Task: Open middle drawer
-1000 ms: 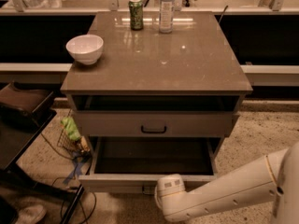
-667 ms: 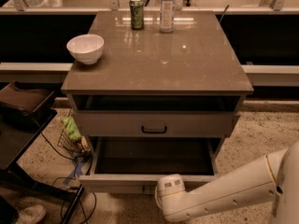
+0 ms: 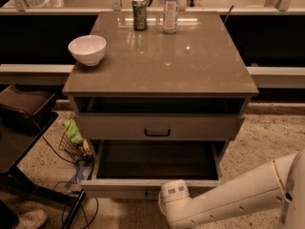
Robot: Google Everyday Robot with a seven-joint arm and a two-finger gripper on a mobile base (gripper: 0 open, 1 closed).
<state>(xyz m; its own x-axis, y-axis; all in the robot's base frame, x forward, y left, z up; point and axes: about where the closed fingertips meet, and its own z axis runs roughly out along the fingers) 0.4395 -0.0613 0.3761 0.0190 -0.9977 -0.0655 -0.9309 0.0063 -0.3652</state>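
**Middle drawer shut, bottom drawer out**

The wide grey-beige middle drawer (image 3: 200, 126), with its small black bar handle (image 3: 157, 132), sits shut at the cabinet's centre, facing you. Below it, the deeper bottom drawer (image 3: 124, 187) stands pulled out. Your white arm's end effector (image 3: 172, 198) hangs low, just before that open drawer; you cannot tell whether it is apart or together. The brown worktop (image 3: 190, 66) carries a white bowl (image 3: 87, 49), a green can (image 3: 139, 13) and a clear bottle (image 3: 170, 8).

- White bowl (image 3: 87, 49): near the left edge of the counter (image 3: 190, 66).
- Green can (image 3: 139, 13) and clear bottle (image 3: 170, 8): upright, just beside each other at the counter's rear.
- Lowest drawer (image 3: 152, 187): pulled out.
- Wire basket (image 3: 71, 144): on the speckled floor (image 3: 267, 132), holding a green item (image 3: 72, 130), cables (image 3: 71, 178) near.
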